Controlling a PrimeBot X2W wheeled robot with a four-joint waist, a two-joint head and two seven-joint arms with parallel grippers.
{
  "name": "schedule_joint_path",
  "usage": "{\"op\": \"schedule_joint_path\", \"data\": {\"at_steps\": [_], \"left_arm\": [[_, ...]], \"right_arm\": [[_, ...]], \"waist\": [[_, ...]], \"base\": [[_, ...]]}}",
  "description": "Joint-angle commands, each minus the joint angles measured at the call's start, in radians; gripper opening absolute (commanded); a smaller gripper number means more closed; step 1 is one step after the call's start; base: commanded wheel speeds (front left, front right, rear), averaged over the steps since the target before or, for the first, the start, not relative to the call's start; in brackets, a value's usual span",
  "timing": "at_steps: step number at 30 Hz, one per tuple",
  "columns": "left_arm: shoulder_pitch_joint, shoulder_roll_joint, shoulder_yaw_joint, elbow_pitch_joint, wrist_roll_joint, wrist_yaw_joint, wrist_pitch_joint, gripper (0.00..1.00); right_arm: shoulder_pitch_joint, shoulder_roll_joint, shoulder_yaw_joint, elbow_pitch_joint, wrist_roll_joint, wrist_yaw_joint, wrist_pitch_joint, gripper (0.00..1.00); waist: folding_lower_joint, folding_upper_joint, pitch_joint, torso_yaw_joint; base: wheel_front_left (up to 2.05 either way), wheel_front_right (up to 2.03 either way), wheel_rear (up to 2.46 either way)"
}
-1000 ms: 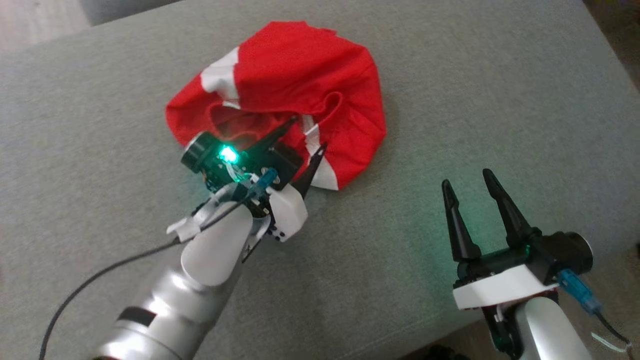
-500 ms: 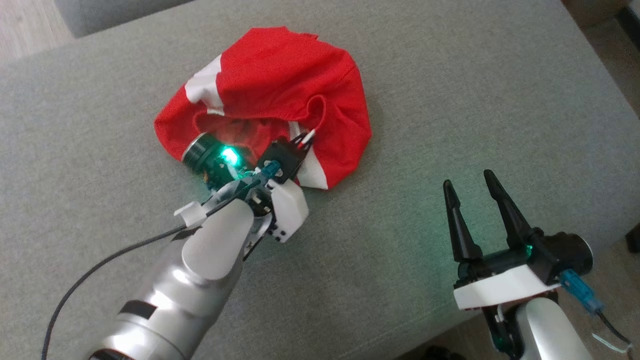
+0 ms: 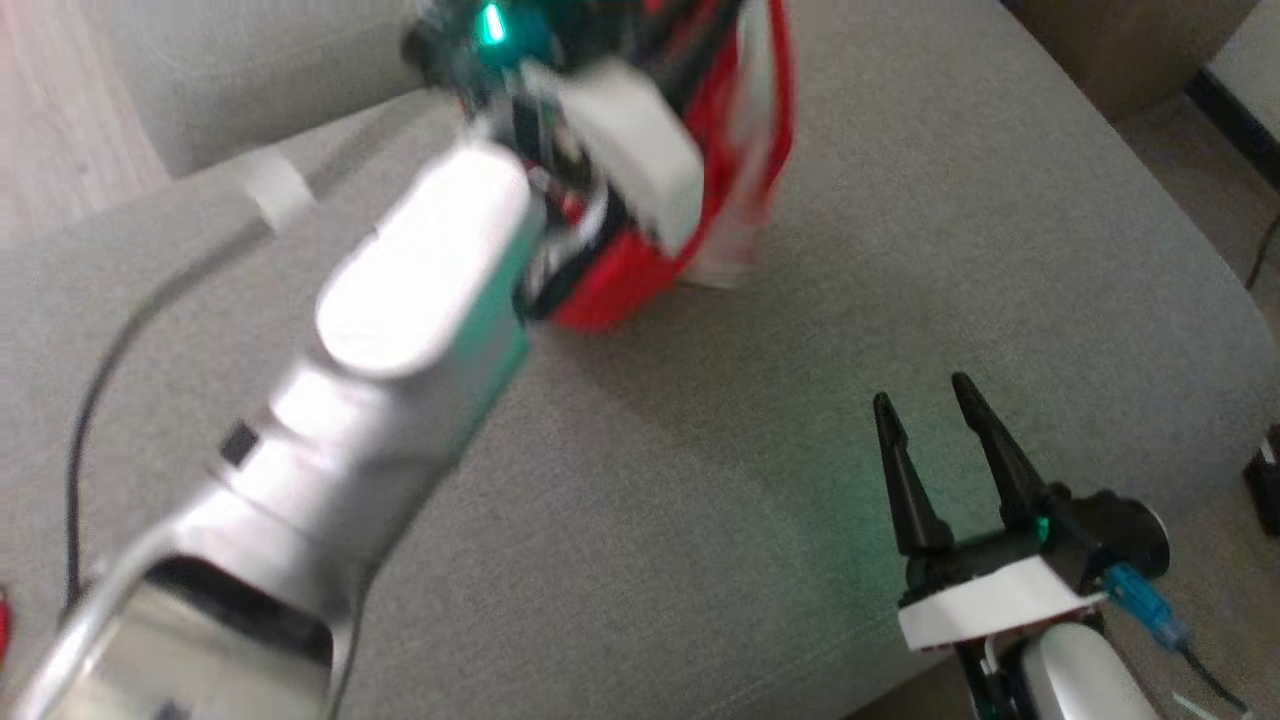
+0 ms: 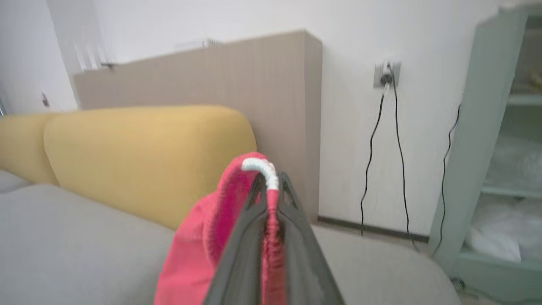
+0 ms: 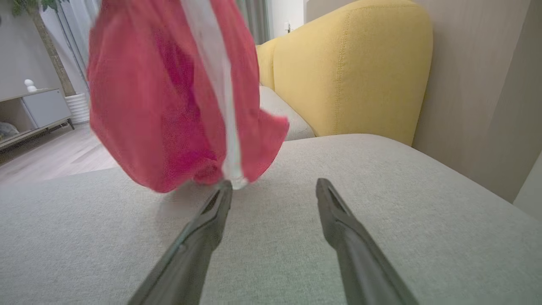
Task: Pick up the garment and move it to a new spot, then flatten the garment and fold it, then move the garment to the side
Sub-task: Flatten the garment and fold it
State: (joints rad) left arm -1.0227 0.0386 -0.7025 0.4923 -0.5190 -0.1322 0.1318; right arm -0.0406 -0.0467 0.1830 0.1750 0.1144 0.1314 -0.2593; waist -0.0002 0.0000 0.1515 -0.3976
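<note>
The garment is red with white trim and hangs bunched in the air, lifted off the grey cushion. My left gripper is shut on the garment's white-trimmed edge, with the cloth draping down to the left of the fingers. In the head view my left arm is raised and blurred, covering much of the cloth. My right gripper rests open low at the right, nothing between its fingers. From the right wrist, the garment dangles just above the cushion, ahead and left of the right gripper.
A yellow sofa back rises behind the grey cushion, with a wood-look panel behind it. A pale green shelf unit and wall cables stand past the cushion's end. The cushion's right edge drops to the floor.
My left gripper closed on the garment's edge and lifted it off the cushion, up and away. The head camera has shifted. The right gripper stayed open in place.
</note>
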Motion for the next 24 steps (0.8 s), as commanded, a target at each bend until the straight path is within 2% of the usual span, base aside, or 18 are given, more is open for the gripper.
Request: {"op": "schedule_joint_path", "data": {"at_steps": [1, 6, 12, 15, 18, 24], "left_arm": [[-0.085, 0.012, 0.055, -0.047, -0.025, 0.002, 0.001, 0.00], [-0.109, 0.035, 0.117, -0.068, -0.093, 0.004, 0.025, 0.00], [0.135, 0.118, 0.138, -0.093, -0.172, 0.015, 0.047, 0.00], [0.261, 0.161, 0.147, -0.095, -0.188, 0.023, 0.017, 0.00], [0.320, 0.189, 0.152, -0.089, -0.178, 0.022, -0.040, 0.00], [0.321, 0.191, 0.157, -0.053, -0.173, 0.019, -0.101, 0.00]], "right_arm": [[-0.005, -0.004, 0.024, -0.030, 0.001, -0.001, -0.002, 1.00], [0.007, -0.004, 0.023, -0.041, -0.001, -0.001, -0.002, 1.00], [0.016, -0.004, 0.016, -0.039, 0.007, -0.001, -0.002, 1.00], [0.010, -0.004, 0.012, -0.015, 0.018, -0.001, -0.002, 1.00], [0.004, -0.004, -0.003, 0.029, 0.030, -0.001, -0.002, 1.00], [-0.018, -0.004, 0.012, 0.140, 0.052, -0.001, -0.002, 1.00]], "waist": [[0.0002, 0.0000, -0.017, 0.016], [0.0002, 0.0000, -0.023, 0.078], [0.0002, 0.0000, 0.006, 0.166], [0.0002, 0.0000, 0.029, 0.206], [0.0002, 0.0000, 0.044, 0.243], [0.0002, 0.0000, 0.048, 0.281]], "base": [[0.00, 0.00, 0.00], [0.00, 0.00, 0.00], [0.00, 0.00, 0.00], [0.00, 0.00, 0.00], [0.00, 0.00, 0.00], [0.00, 0.00, 0.00]]}}
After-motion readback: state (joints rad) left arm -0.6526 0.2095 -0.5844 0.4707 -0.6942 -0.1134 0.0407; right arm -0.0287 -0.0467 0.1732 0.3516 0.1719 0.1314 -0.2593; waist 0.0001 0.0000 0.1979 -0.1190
